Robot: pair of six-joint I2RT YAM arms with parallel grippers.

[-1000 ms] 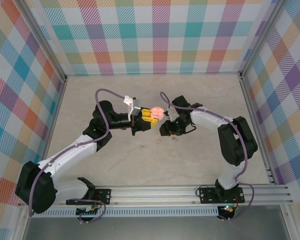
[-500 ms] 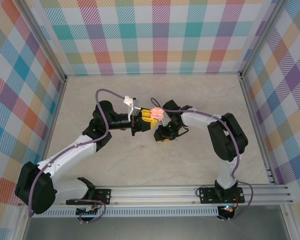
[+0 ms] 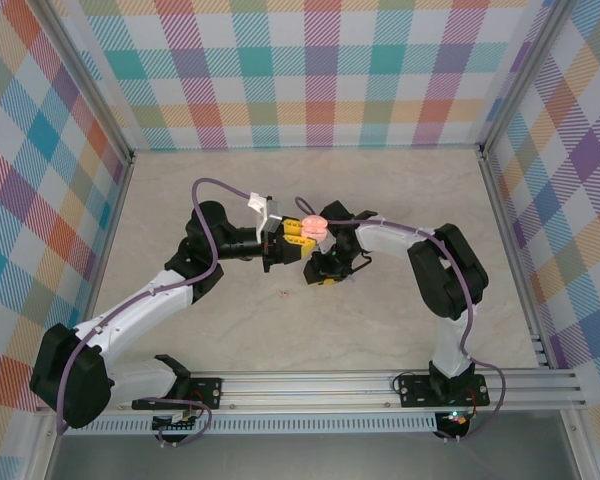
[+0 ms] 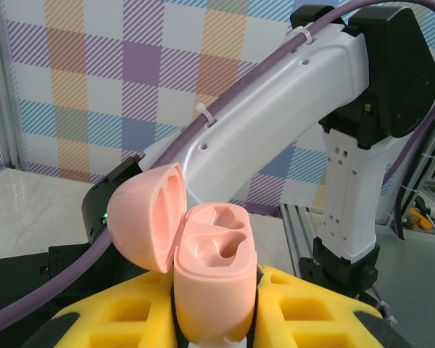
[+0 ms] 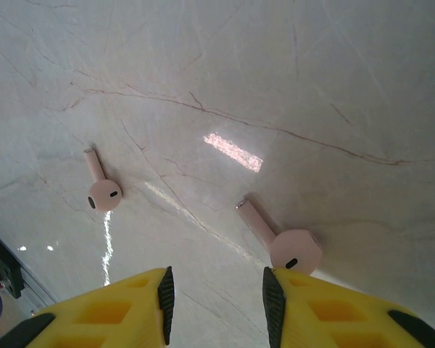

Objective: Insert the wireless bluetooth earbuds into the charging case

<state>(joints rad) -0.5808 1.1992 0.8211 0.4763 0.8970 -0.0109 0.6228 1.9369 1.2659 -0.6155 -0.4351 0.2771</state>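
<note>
My left gripper point(image 4: 216, 328) is shut on the body of a pink charging case point(image 4: 214, 279). The case stands upright with its lid point(image 4: 141, 217) hinged open to the left, and both sockets are bare. In the top view the case point(image 3: 314, 224) sits above mid-table in the left gripper point(image 3: 298, 236). My right gripper point(image 3: 325, 272) points down at the table just below it. Two pale pink earbuds lie on the marbled table. One earbud point(image 5: 293, 250) touches the tip of the right finger point(image 5: 326, 312); the other point(image 5: 104, 194) lies off to the left. The right gripper point(image 5: 216, 304) is open with only bare table between its pads.
The right arm's white link point(image 4: 275, 116) crosses close behind the case in the left wrist view. Plaid walls point(image 3: 310, 70) enclose the table on three sides, and an aluminium rail point(image 3: 380, 385) with both arm bases runs along the near edge.
The right gripper has swung left toward the case and come down near the table, its jaws narrowing. The left arm and the case have stayed put.
</note>
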